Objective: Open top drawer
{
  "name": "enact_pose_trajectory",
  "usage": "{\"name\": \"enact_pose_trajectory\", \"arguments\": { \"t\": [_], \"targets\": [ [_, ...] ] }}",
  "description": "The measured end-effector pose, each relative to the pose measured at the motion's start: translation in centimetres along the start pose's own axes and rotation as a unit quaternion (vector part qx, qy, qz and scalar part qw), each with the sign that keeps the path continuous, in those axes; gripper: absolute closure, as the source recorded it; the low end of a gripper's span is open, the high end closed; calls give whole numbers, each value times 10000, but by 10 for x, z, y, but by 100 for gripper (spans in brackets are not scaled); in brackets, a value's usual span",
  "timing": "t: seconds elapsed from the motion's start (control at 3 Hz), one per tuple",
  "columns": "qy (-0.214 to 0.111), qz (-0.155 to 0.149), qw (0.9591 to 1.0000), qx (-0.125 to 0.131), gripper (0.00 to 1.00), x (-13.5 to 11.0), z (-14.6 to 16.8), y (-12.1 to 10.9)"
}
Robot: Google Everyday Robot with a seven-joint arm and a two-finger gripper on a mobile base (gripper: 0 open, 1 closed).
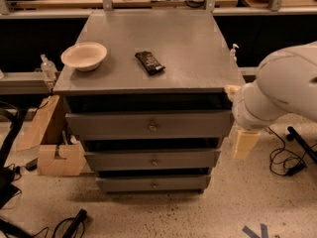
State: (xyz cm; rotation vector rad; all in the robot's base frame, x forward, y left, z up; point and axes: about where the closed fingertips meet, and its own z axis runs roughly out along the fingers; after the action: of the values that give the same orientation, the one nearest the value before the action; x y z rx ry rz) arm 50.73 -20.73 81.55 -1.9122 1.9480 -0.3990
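The bulky white arm (282,90) juts in from the right, bent at the elbow, with its cream gripper (245,144) hanging beneath, pointing downward.

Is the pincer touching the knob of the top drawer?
No, the pincer hangs beside the right side of the cabinet, well apart from the knob at the centre of the top drawer.
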Motion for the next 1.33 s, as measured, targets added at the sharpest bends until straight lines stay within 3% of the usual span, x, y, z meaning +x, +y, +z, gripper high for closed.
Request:
{"name": "enact_pose_trajectory", "arguments": {
  "t": [0.67,1.33],
  "targets": [
    [54,-106,9988,-480,0,-2,90,17],
    [40,-172,9983,-550,0,-4,130,-2]
  ]
}}
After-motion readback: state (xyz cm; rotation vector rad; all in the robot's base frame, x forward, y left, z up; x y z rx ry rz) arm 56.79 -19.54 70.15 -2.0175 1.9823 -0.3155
